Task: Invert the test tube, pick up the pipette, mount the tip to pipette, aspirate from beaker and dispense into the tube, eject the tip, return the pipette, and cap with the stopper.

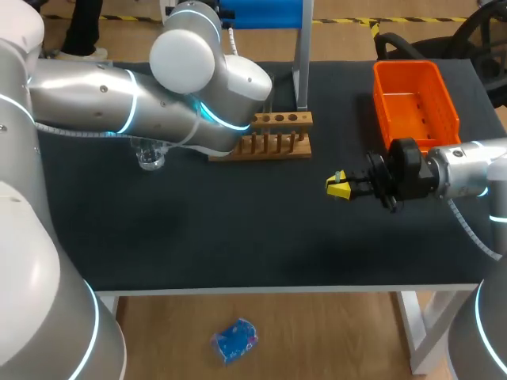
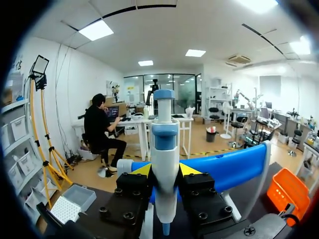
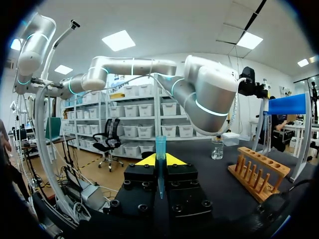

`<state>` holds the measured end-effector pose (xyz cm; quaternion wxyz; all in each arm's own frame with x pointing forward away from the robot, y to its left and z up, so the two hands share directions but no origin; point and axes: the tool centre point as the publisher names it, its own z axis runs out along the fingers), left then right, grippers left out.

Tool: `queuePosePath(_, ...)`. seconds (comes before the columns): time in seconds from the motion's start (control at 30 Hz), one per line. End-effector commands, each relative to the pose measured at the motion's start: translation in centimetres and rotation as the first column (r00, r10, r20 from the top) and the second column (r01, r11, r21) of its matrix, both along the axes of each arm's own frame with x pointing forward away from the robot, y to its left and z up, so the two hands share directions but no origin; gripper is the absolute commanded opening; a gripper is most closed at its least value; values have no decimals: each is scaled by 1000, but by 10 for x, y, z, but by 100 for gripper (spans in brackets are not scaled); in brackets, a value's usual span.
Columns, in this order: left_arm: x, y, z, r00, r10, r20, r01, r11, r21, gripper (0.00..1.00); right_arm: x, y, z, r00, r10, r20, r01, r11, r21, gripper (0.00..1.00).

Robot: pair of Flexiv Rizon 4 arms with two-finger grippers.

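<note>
In the left wrist view my left gripper (image 2: 165, 172) is shut on a white and blue pipette (image 2: 165, 134), which stands upright between the yellow tips, just in front of the blue pipette stand (image 2: 227, 169). In the head view that gripper is hidden behind my left arm (image 1: 198, 79), near the wooden tube rack (image 1: 273, 136). My right gripper (image 1: 339, 187) hovers over the table's middle right, shut on a slim translucent blue tube (image 3: 160, 144) held upright. A glass beaker (image 1: 149, 158) stands under my left arm and shows beyond the tube as the beaker (image 3: 217, 148).
An orange bin (image 1: 416, 103) sits at the back right. The stand's metal post (image 1: 302, 55) rises behind the rack. A white tip box (image 2: 70, 204) lies beside the left gripper. The wooden rack (image 3: 259, 172) is ahead and to the side of my right gripper.
</note>
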<state>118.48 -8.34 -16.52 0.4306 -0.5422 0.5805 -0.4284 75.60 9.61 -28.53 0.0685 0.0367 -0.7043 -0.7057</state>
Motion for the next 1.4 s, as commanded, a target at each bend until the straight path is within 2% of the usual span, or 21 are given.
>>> queuePosePath(0.03,-22,2,10,999,-37,-11,37,999,13,0,0,0,0,1000,1,1,-1,1000,-1,0)
queuePosePath(0.17,-45,-1,15,990,-141,-24,142,989,36,0,0,0,0,1000,1,1,-1,1000,-1,0)
queuePosePath(0.33,-79,-2,23,949,-315,-13,315,949,2,0,0,0,0,1000,1,1,-1,1000,-1,0)
queuePosePath(0.4,-95,-2,27,914,-407,3,407,913,-15,0,0,0,0,1000,1,1,-1,1000,-1,0)
queuePosePath(0.43,-102,-2,28,892,-452,11,452,891,-45,0,0,0,0,1000,1,1,-1,1000,-1,0)
queuePosePath(0.5,-119,-5,32,848,-530,28,530,847,-36,0,0,0,0,1000,1,1,-1,1000,-1,0)
queuePosePath(0.67,-163,-13,37,686,-724,74,728,684,-52,0,0,0,0,1000,1,1,-1,1000,-1,0)
queuePosePath(0.8,-201,-19,41,522,-847,100,853,520,-50,0,0,0,0,1000,1,1,-1,1000,-1,0)
queuePosePath(0.9,-230,-25,43,373,-920,119,928,371,-45,0,0,0,0,1000,1,1,-1,1000,-1,0)
queuePosePath(1.03,-265,-36,44,168,-965,200,985,156,-74,0,0,0,0,1000,1,1,-1,1000,-1,0)
queuePosePath(1.13,-280,-39,44,5,-970,242,998,-11,-64,0,0,0,0,1000,1,1,-1,1000,-1,0)
queuePosePath(1.17,-287,-41,43,-33,-971,237,998,-46,-51,0,0,0,0,1000,1,1,-1,1000,-1,0)
queuePosePath(1.2,-292,-43,43,-61,-973,222,997,-70,-33,0,0,0,0,1000,1,1,-1,1000,-1,0)
queuePosePath(1.27,-299,-47,42,-117,-964,238,991,-129,-36,0,0,0,0,1000,1,1,-1,1000,-1,0)
queuePosePath(1.3,-302,-48,43,-119,-964,237,990,-132,-40,0,0,0,0,1000,1,1,-1,1000,-1,0)
queuePosePath(1.37,-304,-50,43,-65,-980,187,997,-70,-23,0,0,0,0,1000,1,1,-1,1000,-1,0)
queuePosePath(1.4,-304,-50,43,-65,-980,187,997,-70,-23,0,0,0,0,1000,1,1,-1,1000,-1,0)
